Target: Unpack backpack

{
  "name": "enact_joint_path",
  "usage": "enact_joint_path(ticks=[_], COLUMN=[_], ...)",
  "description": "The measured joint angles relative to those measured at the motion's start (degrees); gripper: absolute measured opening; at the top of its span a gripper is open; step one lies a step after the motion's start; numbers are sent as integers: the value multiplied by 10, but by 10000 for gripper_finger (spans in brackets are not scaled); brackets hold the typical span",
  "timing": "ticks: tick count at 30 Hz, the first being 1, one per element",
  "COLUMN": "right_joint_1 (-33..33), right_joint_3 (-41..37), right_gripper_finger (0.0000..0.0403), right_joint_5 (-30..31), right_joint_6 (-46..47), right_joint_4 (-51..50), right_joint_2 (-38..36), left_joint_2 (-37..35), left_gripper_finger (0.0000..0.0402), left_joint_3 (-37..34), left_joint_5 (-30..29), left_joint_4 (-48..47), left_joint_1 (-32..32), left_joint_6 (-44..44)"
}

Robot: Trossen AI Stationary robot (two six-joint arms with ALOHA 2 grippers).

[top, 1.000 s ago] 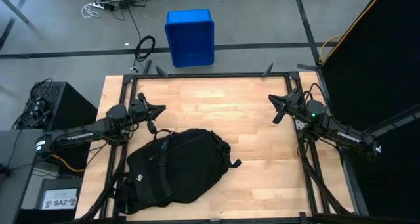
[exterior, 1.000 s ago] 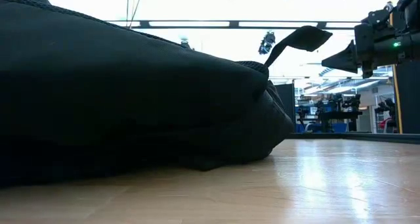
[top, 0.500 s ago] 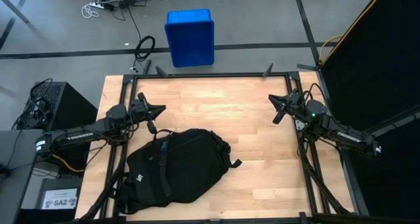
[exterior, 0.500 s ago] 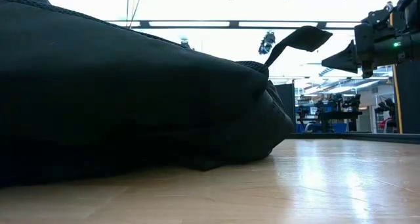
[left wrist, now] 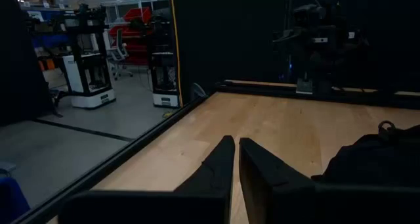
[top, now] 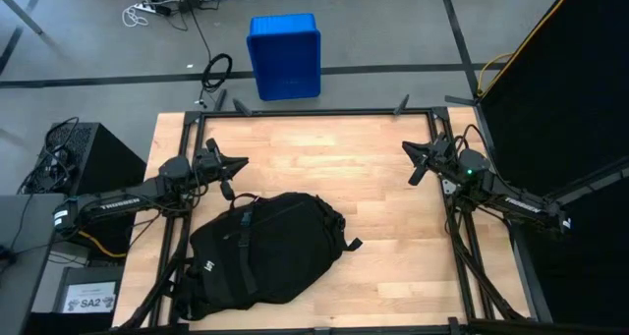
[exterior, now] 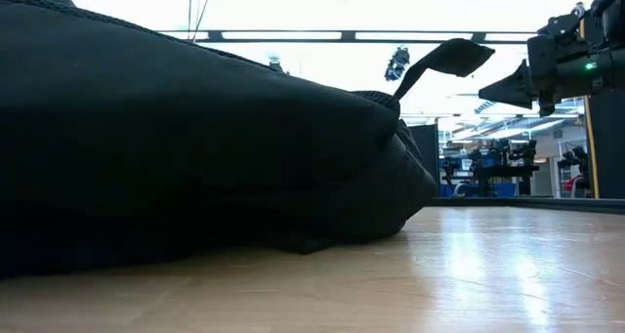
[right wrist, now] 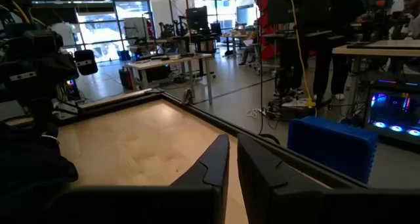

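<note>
Leftmost in the high view, a black cabinet (top: 84,158) with cables on top stands on the floor just off the bench (top: 324,153), and the left arm reaches in over it from that side. Its left end effector (top: 239,161) hangs above the wood near the far-left part of the bench, fingers clenched together with nothing between them; the left wrist view shows the two dark fingers (left wrist: 216,171) pressed nearly side by side over bare wood. Just nearer the front edge from it lies the backpack (top: 260,254), a large black soft bag slumped on its side across the front-left part of the bench, close to the left end effector but not touching it. Straps trail off it toward the front-left corner, and one short strap (top: 351,245) sticks out from its right side. In the low view the backpack (exterior: 195,138) fills most of the frame, resting flat on the wood, with that strap (exterior: 439,60) curling upward. Beyond the far edge, on the grey floor, stands a blue plastic crate (top: 284,56). Well apart, at the far-right part of the bench, the right end effector (top: 410,174) hangs over the wood, likewise clenched on nothing, its fingers (right wrist: 213,161) close together in the right wrist view. A black curtain (top: 560,89) closes off the right side.
</note>
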Motion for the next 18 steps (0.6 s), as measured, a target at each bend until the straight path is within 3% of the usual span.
enact_joint_path(ticks=[18], right_joint_1=[0], right_joint_3=[0], right_gripper_finger=[7], right_joint_5=[0], right_joint_6=[0], right_joint_4=[0], right_joint_2=[0], left_joint_2=[0], left_gripper_finger=[0], left_joint_3=[0], left_joint_5=[0], left_joint_4=[0], left_joint_1=[0], left_joint_6=[0])
